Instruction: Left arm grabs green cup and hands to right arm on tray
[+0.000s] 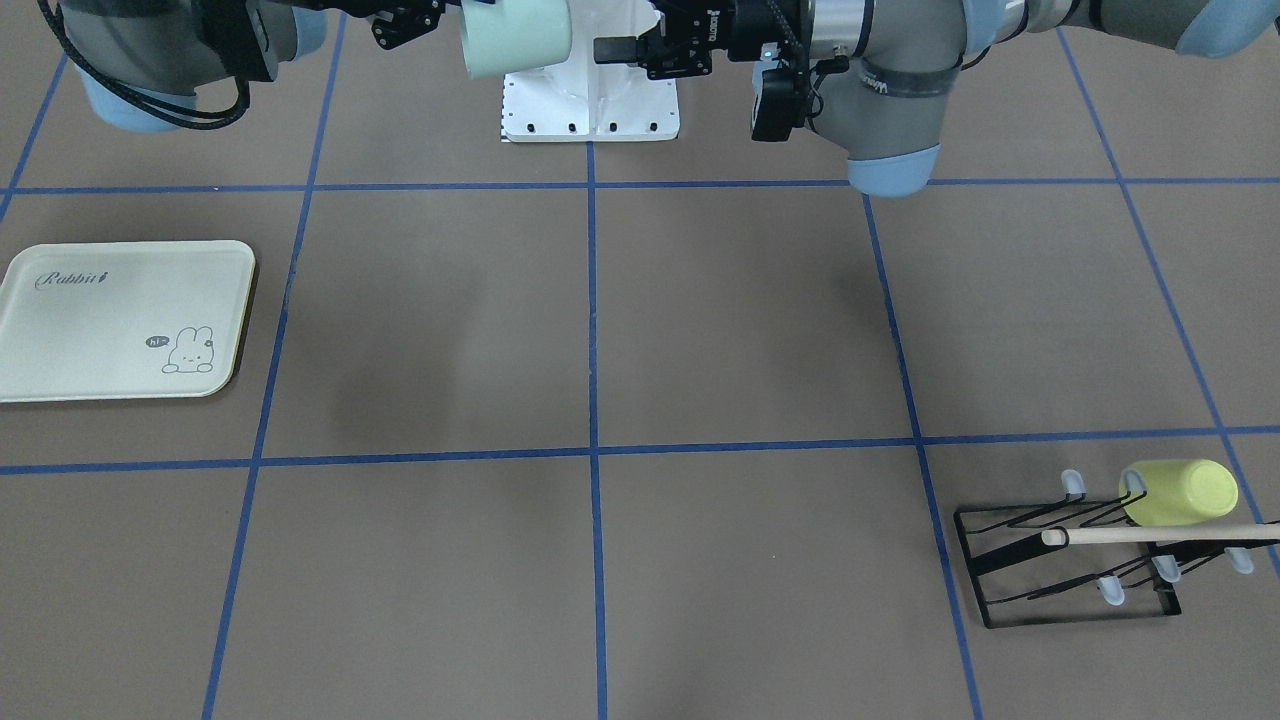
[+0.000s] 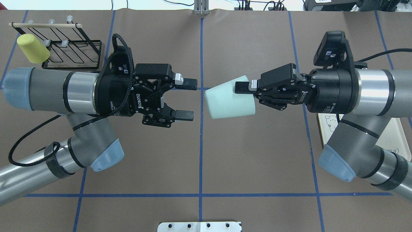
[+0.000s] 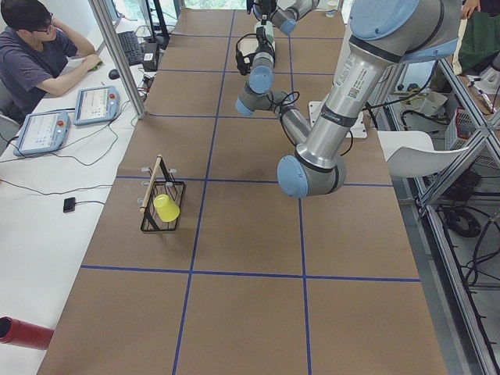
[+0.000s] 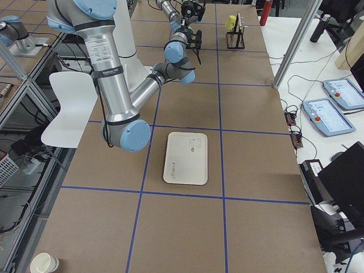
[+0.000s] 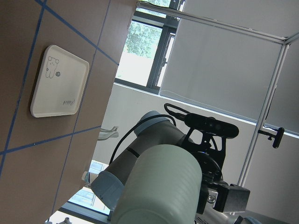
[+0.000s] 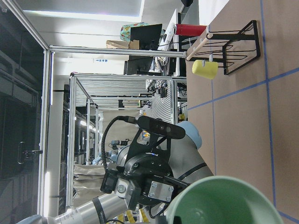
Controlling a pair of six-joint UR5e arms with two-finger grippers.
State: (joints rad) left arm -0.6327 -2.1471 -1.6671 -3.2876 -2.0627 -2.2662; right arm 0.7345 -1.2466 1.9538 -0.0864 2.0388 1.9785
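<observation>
Overhead behind robot, front view opposite, share bench [image 2: 257, 154] centre; side views from ends; wrist views close, share green cup [image 5: 159, 186].

Bright, even overhead light; fixed views sharp. Soft, diffuse arm shadows on table [image 1: 420, 340]. Left wrist: window [image 5: 140, 51] blown out at 11 o'clock, green cup [image 5: 159, 186] soft at 6. Right wrist: light strip [image 6: 84, 13] glaring at 12, dark at 9.
</observation>
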